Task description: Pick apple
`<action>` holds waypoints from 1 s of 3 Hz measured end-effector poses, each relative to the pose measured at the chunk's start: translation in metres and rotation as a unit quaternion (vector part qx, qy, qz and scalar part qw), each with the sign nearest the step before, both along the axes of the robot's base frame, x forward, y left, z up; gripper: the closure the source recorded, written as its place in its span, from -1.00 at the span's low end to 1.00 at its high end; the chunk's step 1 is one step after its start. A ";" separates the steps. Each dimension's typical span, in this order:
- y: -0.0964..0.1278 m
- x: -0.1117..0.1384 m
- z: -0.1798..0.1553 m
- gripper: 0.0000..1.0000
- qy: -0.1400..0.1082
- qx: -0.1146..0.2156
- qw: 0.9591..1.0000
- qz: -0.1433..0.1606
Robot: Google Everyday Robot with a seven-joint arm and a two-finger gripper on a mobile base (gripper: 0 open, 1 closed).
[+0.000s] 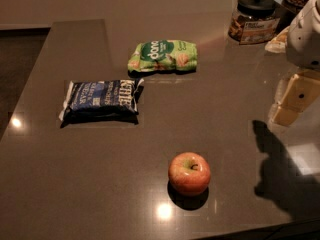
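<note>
The apple is small, round and red-orange, with a yellow-green patch around its stem dimple. It sits upright on the dark countertop near the front edge, right of centre. My gripper, cream-coloured below a white arm housing, hangs above the counter at the right edge. It is well to the right of the apple and farther back, apart from it and holding nothing I can see. Its shadow falls on the counter to the right of the apple.
A dark blue chip bag lies at the left middle. A green snack bag lies behind it, near the centre. A black-lidded glass jar stands at the back right. The counter's left edge drops off to the floor.
</note>
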State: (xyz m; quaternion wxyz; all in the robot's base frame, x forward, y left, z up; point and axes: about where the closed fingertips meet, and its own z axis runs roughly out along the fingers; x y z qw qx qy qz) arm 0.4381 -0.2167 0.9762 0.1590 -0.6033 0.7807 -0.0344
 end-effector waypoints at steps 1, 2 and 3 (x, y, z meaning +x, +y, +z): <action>0.000 0.000 0.000 -1.00 0.000 0.000 1.000 0.000; 0.012 -0.010 -0.005 -1.00 0.003 0.035 0.999 0.015; 0.036 -0.029 -0.020 -1.00 0.018 0.095 0.994 0.054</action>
